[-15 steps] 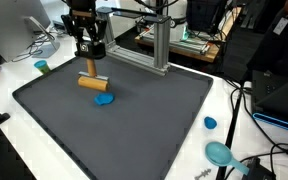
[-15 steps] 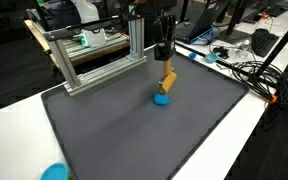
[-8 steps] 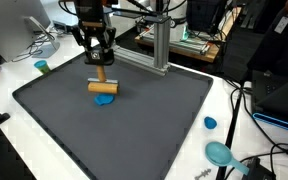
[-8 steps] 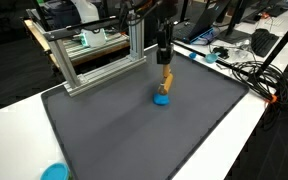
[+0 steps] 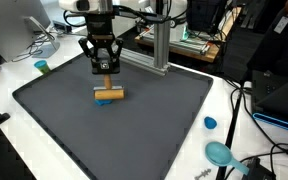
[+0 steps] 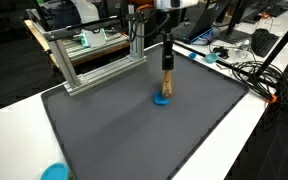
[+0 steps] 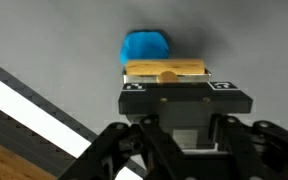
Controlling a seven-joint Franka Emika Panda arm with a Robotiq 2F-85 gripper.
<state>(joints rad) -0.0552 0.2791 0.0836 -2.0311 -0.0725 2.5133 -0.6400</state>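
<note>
Hand (image 5: 105, 69) clamped on the stem of the wooden T-piece (image 5: 109, 95). Stem upright, crossbar long axis level, lying crosswise in the wrist view. It sits just over the blue disc (image 6: 162, 99) on the grey mat (image 5: 154, 125), possibly touching, view unclear.

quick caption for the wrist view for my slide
Gripper shut on a wooden tool, its bar against a blue lump on the grey mat.
</note>
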